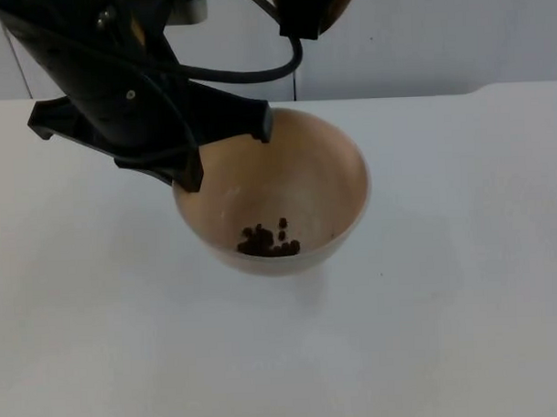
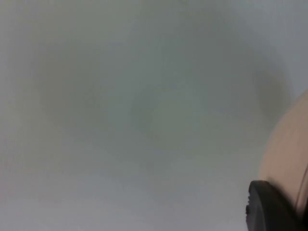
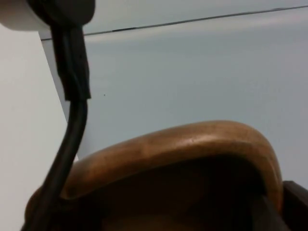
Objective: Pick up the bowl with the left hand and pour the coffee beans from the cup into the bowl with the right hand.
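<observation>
Bench is carrying nothing else nearby. Left pincer is pinching the bowl by its rim, at the left edge. Right pincer's state: cannot tell; cup is sitting against it. Coffee beans are lying inside the bowl.

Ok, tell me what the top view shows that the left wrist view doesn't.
Only the top view shows the coffee beans lying in the bowl, the left gripper clamped on its rim, and a brown cup at the upper edge. Only the left wrist view shows the bowl's outer wall close behind a black fingertip. Both show the bowl and the white table.
</observation>
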